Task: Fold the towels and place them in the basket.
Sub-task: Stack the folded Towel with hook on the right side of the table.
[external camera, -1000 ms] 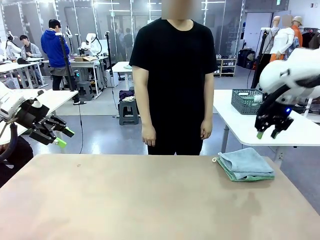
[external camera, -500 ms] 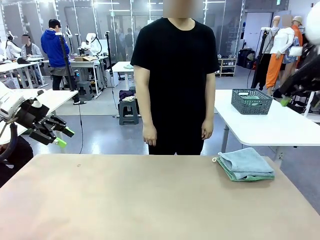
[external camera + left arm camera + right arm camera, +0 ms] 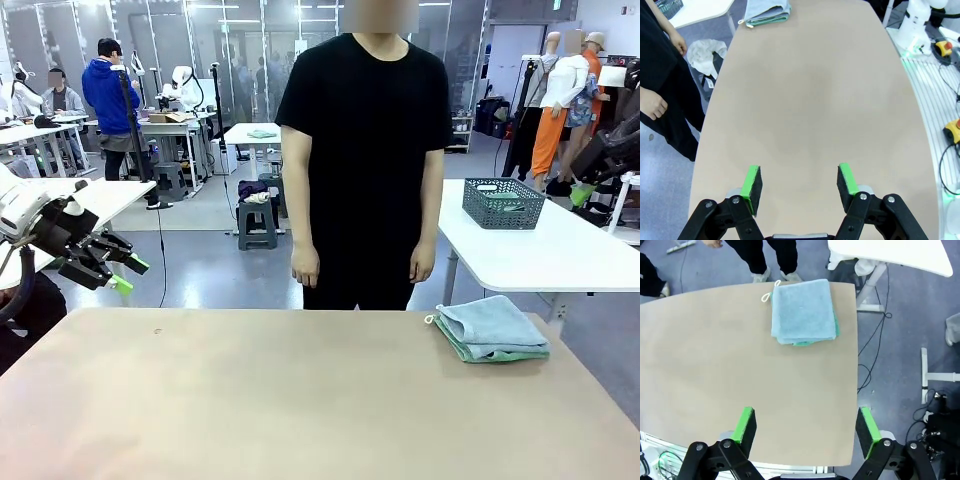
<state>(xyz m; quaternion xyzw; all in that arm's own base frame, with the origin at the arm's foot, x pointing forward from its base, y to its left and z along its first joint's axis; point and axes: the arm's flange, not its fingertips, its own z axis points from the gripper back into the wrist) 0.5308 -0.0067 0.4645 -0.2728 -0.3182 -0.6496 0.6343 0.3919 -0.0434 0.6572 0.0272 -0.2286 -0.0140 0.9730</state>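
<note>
Lying stacked at the table's (image 3: 300, 400) far right corner are two folded towels: a grey-blue towel (image 3: 490, 326) on a mint green towel (image 3: 500, 354). One dark mesh basket (image 3: 503, 202) sits on a white table behind. The left hand (image 3: 128, 274) hangs wide open, empty, above the table's left part. The right hand (image 3: 807, 427) is spread wide, holding nothing, high above the table.

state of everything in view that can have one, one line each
towels: folded, stacked blue-grey over mint green, lying on the table near its edge
left pincer: open, empty, above the table
right pincer: open, empty, high above the table
basket: upright on the white table behind, away from the towels
person's hands: empty, hanging at the sides
table: bare apart from the towel stack
</note>
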